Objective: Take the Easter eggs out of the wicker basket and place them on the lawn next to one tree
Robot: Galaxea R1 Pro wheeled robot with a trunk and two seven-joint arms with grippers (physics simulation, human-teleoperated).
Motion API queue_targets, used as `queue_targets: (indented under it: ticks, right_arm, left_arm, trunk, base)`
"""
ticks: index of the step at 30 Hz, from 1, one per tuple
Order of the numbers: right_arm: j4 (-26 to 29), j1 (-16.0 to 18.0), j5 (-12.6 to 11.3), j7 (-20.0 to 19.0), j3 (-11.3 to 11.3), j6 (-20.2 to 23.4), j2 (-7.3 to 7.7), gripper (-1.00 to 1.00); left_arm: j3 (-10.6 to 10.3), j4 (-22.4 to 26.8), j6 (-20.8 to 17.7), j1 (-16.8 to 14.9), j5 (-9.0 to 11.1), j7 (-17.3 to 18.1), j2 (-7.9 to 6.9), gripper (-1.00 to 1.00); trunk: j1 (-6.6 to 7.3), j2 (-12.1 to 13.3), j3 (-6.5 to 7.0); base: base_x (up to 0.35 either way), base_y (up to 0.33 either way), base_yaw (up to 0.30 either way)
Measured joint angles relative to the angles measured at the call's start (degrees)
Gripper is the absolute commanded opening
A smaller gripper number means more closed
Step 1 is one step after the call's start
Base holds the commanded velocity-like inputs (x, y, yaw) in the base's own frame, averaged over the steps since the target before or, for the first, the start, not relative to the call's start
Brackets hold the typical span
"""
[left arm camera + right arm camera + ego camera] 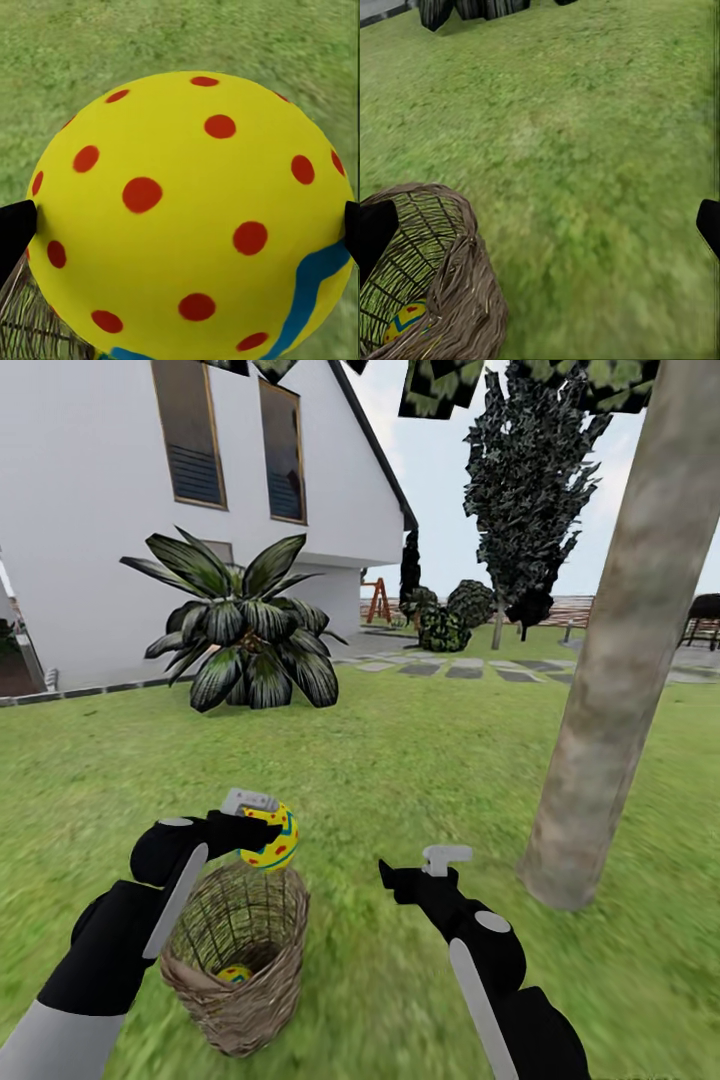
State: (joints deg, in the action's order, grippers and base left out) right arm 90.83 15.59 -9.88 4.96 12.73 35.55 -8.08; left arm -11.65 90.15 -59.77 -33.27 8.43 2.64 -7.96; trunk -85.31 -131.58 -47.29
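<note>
The left gripper [262, 828] holds one egg [272, 838] between its fingers above the wicker basket [238, 970], probably to carry it toward the tree [620, 660], while another egg [235, 973] lies inside and the right gripper [420, 872] waits with wide, empty fingers.

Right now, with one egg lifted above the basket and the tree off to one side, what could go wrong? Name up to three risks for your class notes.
1. The left gripper holds the egg only by its smooth sides; a slip could drop it back into the wicker basket.
2. The left arm passes close to the rim and might tip the basket.
3. At least one egg remains inside; it must not be forgotten before going to the tree.
</note>
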Motion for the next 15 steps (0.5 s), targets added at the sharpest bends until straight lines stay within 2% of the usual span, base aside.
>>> queue_targets:
  ticks: [4, 7, 15]
  right_arm:
    - [0.0, 0.0, 0.0, 0.0, 0.3, 0.1, 0.00, 1.00]
    - [0.0, 0.0, 0.0, 0.0, 0.2, 0.0, 0.00, 1.00]
    - [0.0, 0.0, 0.0, 0.0, 0.2, 0.1, -0.05, 1.00]
  left_arm:
    - [-0.1, -0.1, 0.0, 0.0, 0.1, -1.4, 0.47, -1.00]
    - [0.0, 0.0, 0.0, 0.0, -0.1, -2.6, 0.27, -1.00]
    - [0.0, 0.0, 0.0, 0.0, -0.1, -3.1, 0.60, -1.00]
  trunk:
    - [0.88, 1.6, 0.99]
    - [1.54, 2.8, 1.66]
    - [3.29, 6.0, 3.14]
  base:
    - [0.000, 0.000, -0.212]
    - [0.000, 0.000, -0.143]
    - [0.000, 0.000, -0.032]
